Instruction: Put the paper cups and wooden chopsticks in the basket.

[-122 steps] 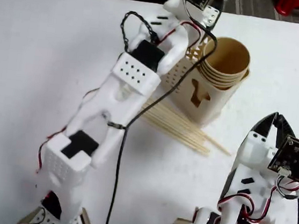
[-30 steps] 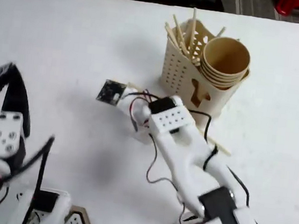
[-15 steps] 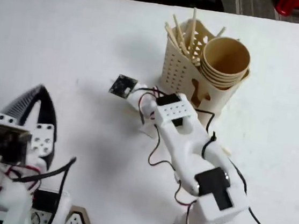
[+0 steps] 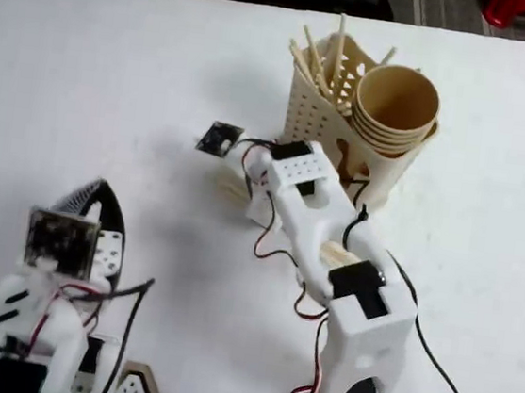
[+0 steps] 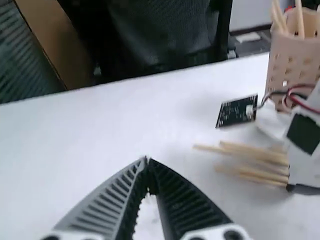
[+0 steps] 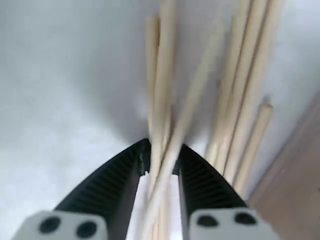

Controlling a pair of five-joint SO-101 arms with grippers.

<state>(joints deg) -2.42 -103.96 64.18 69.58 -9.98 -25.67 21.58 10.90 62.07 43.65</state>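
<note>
Wooden chopsticks (image 5: 250, 160): loose bundle lying flat on the tabletop (image 4: 116, 66), just left and near of the basket (image 4: 322, 132), under the right arm's wrist. Sticks roughly parallel, ends uneven.

Right tool (image 6: 160, 157): fingers (image 6: 125, 175) drawn in to a narrow gap, with a few of the wooden chopsticks pinched between them. The other sticks of the bundle lie just beside, on the basket side. Cannot tell whether the pinched sticks are off the surface.

Basket: upright, far right of centre. Paper cups (image 4: 396, 103) nested in one stack in its right part, mouth up. Standing chopsticks (image 4: 328, 57) in its left part, fanned out, tips above the rim.

Left tool (image 5: 147, 167): near left of the tabletop, well apart from bundle and basket. Fingertips meet, nothing between them. It points toward the far side of the table.
</note>
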